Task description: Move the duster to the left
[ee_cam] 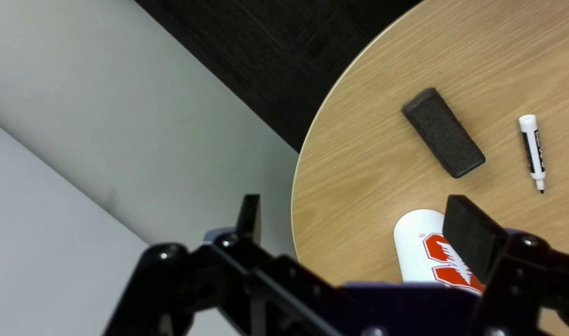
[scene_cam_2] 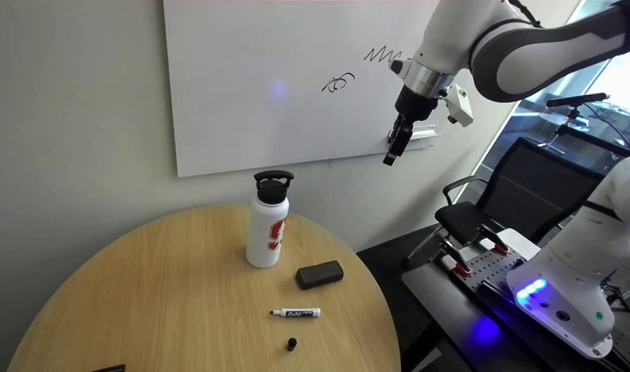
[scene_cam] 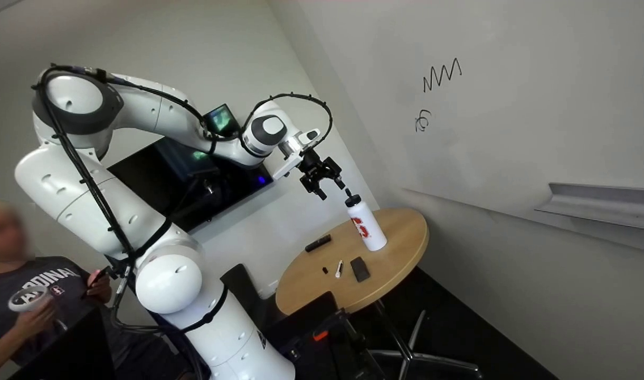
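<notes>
One table [scene_cam_2: 155, 294] bears the bottle [scene_cam_2: 263, 230], which could topple if the claw [ee_cam: 356, 214], wide and empty, swings low; the duster [scene_cam_2: 320, 275], lying there at the bottle's four o'clock in an exterior view, might clip it or roll the marker [scene_cam_2: 296, 312] if dragged toward nine.

Light and Picture Quality

Both exterior views: soft room light. In an exterior view: glass [scene_cam_2: 617, 77] overexposed; blue lamps [scene_cam_2: 532, 289] lit, blue glow on desk [scene_cam_2: 484, 330]; blue glare, whiteboard [scene_cam_2: 279, 89]. In an exterior view: face [scene_cam: 4, 232] blurred. Wrist view: jaws dark, soft-focused; table [ee_cam: 359, 186] sharp.
</notes>
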Motion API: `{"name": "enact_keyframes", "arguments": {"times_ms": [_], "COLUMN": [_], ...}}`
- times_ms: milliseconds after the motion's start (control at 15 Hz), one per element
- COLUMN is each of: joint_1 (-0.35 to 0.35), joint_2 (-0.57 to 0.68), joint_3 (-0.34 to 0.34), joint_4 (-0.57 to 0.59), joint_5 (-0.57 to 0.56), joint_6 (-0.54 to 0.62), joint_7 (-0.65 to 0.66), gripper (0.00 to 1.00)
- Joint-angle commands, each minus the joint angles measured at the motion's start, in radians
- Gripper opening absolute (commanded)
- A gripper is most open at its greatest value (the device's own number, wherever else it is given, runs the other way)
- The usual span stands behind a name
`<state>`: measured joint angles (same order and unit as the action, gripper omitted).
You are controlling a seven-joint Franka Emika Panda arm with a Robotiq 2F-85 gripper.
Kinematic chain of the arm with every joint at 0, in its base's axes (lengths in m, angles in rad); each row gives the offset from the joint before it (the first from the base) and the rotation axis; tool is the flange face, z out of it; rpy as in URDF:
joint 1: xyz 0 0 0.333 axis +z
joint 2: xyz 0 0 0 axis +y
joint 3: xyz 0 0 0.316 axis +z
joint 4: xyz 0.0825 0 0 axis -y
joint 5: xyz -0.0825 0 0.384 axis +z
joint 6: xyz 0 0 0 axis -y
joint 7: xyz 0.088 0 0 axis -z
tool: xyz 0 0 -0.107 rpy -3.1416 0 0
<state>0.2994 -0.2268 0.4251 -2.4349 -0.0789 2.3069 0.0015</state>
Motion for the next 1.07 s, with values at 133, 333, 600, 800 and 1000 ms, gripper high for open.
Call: {"name": "enact_keyframes", "arguments": {"times_ms": [133,333,600,800,1000], "joint_1": [0.023,0.022,0.061,0.106,0.146], "joint_2": [0.006,0.090,0.277,0.415,0.475], "joint_3": [-0.024,-0.001,0.025,0.017,-0.005], "joint_4": [0.010,0.022,0.030,0.048,0.066], "joint_5": [-0.007,-0.125,-0.297,-0.401,-0.448], "joint_6": [-0.002,0.001,0.098,0.200,0.202], "joint_7": [0.002,-0.038,-0.057,-0.079,-0.093], "gripper": [1.00,1.00,1.00,1.00,1.00]}}
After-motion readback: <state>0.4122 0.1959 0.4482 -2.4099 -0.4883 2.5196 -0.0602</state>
